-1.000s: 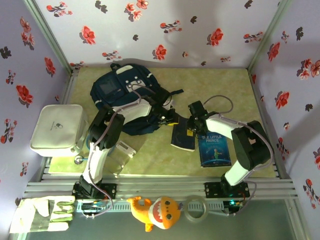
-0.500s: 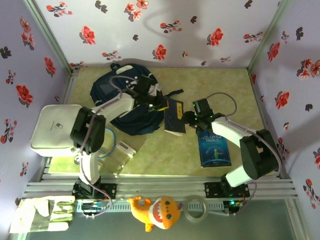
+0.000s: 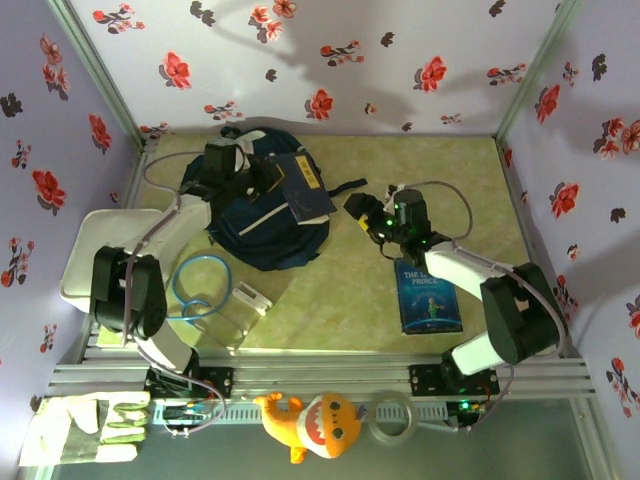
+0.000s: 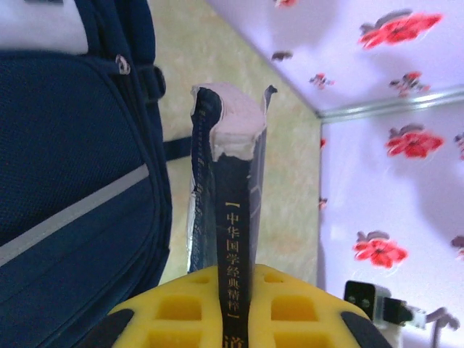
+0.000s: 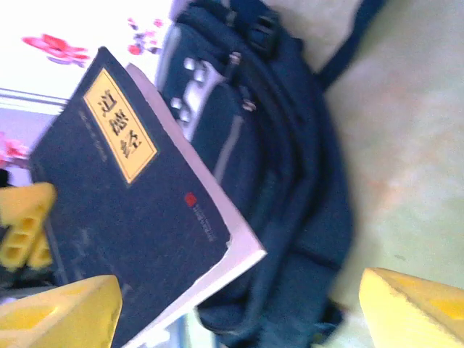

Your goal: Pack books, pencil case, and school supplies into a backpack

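Over one backpack (image 3: 250,228), left pincer (image 3: 262,175) pinching one navy book (image 3: 303,185), right pincer (image 3: 362,213) spread, second book (image 3: 428,297) on table (image 3: 330,300)

Bright, even light from above fills the top view, with soft grey shadows on the far wall (image 3: 300,40). The right wrist view is smeared with blur (its upper left glares white); the left wrist view is sharper.

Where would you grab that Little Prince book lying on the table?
Probably by a long edge, ideally the one facing the middle of the table, coming in low from that side. The Little Prince book lies flat, cover up, and looks too thin and wide to pinch from straight above. The right end effector, standing open, is the nearer one.
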Robot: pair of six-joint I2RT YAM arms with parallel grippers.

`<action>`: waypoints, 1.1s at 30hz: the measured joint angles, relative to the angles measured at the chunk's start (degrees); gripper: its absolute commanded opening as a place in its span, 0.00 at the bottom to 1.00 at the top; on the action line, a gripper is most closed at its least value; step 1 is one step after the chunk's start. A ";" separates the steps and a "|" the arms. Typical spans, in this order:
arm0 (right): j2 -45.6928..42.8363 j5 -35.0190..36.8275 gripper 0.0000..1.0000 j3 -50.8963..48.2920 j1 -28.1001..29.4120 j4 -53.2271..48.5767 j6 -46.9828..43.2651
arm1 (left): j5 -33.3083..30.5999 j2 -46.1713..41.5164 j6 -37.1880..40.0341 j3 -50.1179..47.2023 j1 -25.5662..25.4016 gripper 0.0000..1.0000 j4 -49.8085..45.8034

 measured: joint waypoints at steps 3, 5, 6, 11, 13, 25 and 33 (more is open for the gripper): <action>2.91 -1.09 0.87 0.13 1.40 8.04 5.92 | -0.63 -1.53 -4.07 -1.86 0.96 0.00 4.98; 4.70 -1.60 0.87 0.66 2.84 10.99 8.76 | -0.94 -1.88 -6.25 -2.36 1.22 0.00 7.52; 5.53 -2.03 0.87 1.18 3.61 11.93 10.05 | -1.16 -1.97 -7.34 -2.60 1.29 0.00 8.94; 7.63 -3.89 0.87 3.23 5.68 15.54 13.92 | -1.92 -2.97 -12.31 -4.74 1.29 0.00 14.67; 7.69 -4.33 0.87 3.52 5.77 16.59 14.95 | -2.01 -3.48 -13.73 -5.62 1.29 0.00 16.13; 15.28 -5.38 0.83 8.07 6.40 29.24 23.50 | -2.82 -3.87 -18.56 -6.54 0.59 0.00 20.48; 17.59 -5.09 0.67 10.47 6.19 33.97 26.84 | -2.84 -3.87 -19.19 -6.54 0.26 0.00 21.68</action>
